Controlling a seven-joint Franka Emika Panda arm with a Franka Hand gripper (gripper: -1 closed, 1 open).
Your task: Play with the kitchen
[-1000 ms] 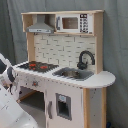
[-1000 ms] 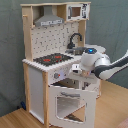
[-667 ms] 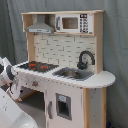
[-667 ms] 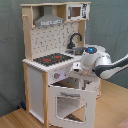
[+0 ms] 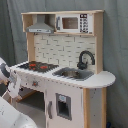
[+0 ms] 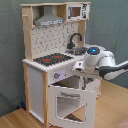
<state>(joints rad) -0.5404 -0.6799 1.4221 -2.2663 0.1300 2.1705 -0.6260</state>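
The kitchen [image 6: 52, 60] stood against the far curtain [image 6: 12, 45], its oven door [image 6: 70, 102] hanging open toward the near side. The gripper [image 6: 80, 75] hovered just above that door; its finger state could not be told.

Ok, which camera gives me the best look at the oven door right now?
The second exterior view. There the oven door faces the camera, swung open and tilted outward, with its window visible and the arm just above it. In the first exterior view the door sits at the kitchen's far left, mostly hidden behind the arm.
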